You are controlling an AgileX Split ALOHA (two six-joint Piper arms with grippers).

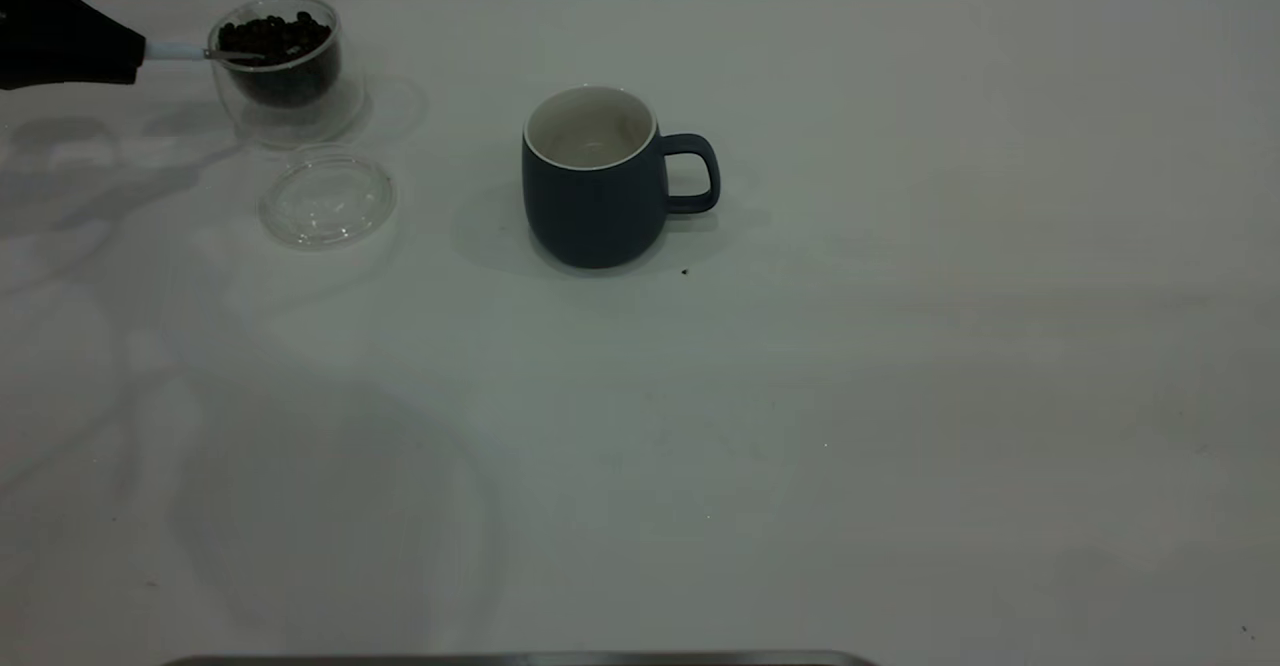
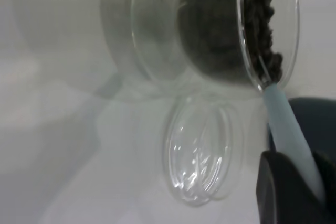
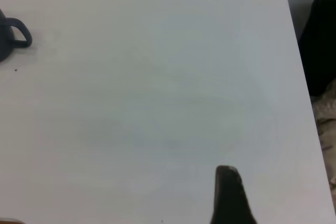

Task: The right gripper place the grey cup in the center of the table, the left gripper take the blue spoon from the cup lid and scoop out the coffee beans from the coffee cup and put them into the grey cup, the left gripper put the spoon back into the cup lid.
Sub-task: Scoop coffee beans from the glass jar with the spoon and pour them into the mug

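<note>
While unseen outside, right hand (image 3: 231, 198) high

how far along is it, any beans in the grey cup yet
Done: the grey cup stands mid-table, and the blue spoon is off the cup lid.
In hand: the left gripper holds the spoon with its bowl in the coffee beans of the coffee cup.
Left: no beans show in the grey cup; transfer them, return the spoon.

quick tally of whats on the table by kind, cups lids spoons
Cups: 2, the grey cup and the glass coffee cup holding the coffee beans
Lids: 1, the clear cup lid
Spoons: 1, the blue spoon, held by the left gripper
Total: 4
</note>
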